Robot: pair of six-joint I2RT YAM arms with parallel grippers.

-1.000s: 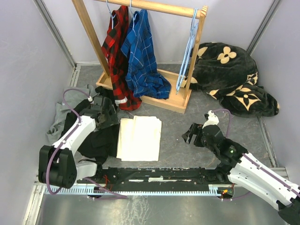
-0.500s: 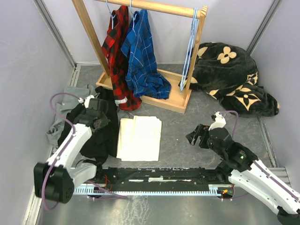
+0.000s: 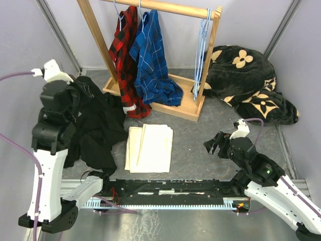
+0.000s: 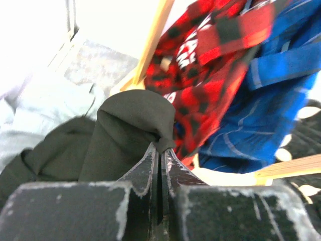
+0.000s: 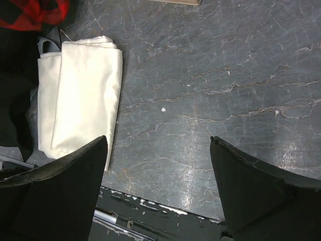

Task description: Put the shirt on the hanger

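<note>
The black shirt (image 3: pixel 100 125) hangs bunched from my left gripper (image 3: pixel 77 86), which is raised high at the left, beside the wall. In the left wrist view the gripper (image 4: pixel 161 148) is shut on a fold of the shirt (image 4: pixel 133 120), and the cloth's lower part trails on the floor. Light-blue wire hangers (image 3: pixel 202 50) hang at the right end of the rack's rail, far from both grippers. My right gripper (image 3: pixel 216 143) hovers low over bare floor at the right. It stands open (image 5: pixel 158 138) with nothing between its fingers.
The wooden rack (image 3: pixel 193 111) holds a red plaid shirt (image 3: pixel 124 50) and a blue plaid shirt (image 3: pixel 153 55). A folded cream cloth (image 3: pixel 150 148) lies on the floor in the middle. A black flowered blanket (image 3: pixel 246 85) is heaped at the back right. A grey shirt (image 4: pixel 40 115) lies under the black one.
My left gripper shut on the black shirt and lifted it up and toward the left wall, so the cloth has risen off its pile. The right gripper drifted slightly right, still open.
</note>
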